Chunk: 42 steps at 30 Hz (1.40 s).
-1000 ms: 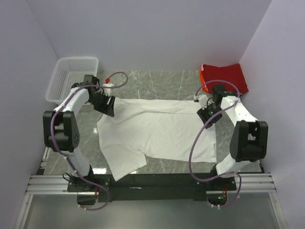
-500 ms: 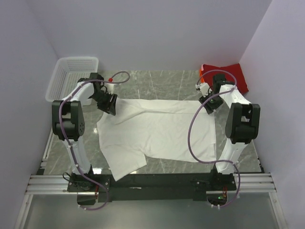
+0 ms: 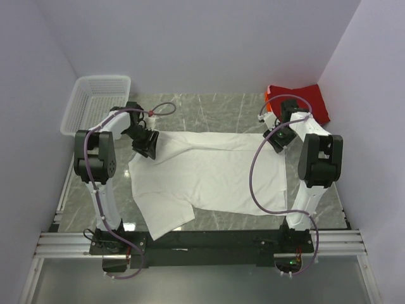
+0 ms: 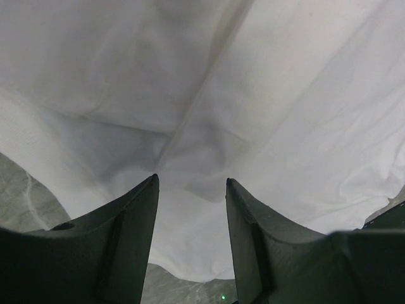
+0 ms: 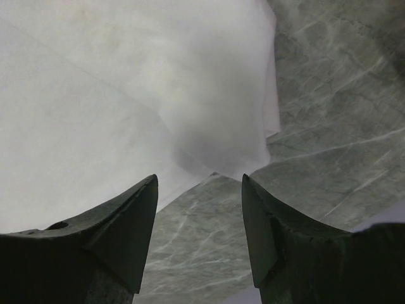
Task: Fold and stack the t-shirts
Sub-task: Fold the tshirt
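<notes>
The white t-shirt (image 3: 209, 174) lies spread flat on the grey marble table. It fills the left wrist view (image 4: 266, 101) and the upper left of the right wrist view (image 5: 126, 95). My left gripper (image 3: 146, 145) is open, low over the shirt's far left corner, with wrinkled cloth between its fingers. My right gripper (image 3: 276, 140) is open at the shirt's far right corner, with bare table between its fingers and the cloth's edge just ahead. The red t-shirt (image 3: 302, 101) lies folded at the far right corner of the table.
A white mesh basket (image 3: 95, 104) stands at the far left by the wall. The marble table (image 3: 209, 107) shows bare behind the shirt. Purple cables loop over both arms. Walls close in on the left, right and back.
The right arm has swung back. The left gripper has shifted slightly along the shirt's far left corner. The right gripper moved farther back at the far right corner.
</notes>
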Each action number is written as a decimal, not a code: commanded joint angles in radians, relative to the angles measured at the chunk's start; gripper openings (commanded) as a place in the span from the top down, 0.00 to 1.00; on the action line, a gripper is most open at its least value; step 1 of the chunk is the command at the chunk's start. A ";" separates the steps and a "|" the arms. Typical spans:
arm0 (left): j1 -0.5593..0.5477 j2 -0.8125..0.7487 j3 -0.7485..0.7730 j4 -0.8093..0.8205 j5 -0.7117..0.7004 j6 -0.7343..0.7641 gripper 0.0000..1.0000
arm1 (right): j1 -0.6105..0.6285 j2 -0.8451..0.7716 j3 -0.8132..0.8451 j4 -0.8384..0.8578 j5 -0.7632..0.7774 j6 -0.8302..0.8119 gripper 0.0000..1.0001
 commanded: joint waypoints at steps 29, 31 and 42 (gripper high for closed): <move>-0.005 -0.012 0.103 -0.045 0.023 -0.035 0.99 | -0.001 0.045 0.132 -0.077 -0.032 -0.104 0.37; -0.005 0.000 0.126 -0.060 0.023 -0.036 0.99 | 0.000 0.054 0.141 -0.088 -0.026 -0.129 0.43; -0.005 0.043 0.233 -0.120 0.014 -0.042 0.99 | 0.002 -0.030 0.023 -0.045 -0.012 -0.327 0.58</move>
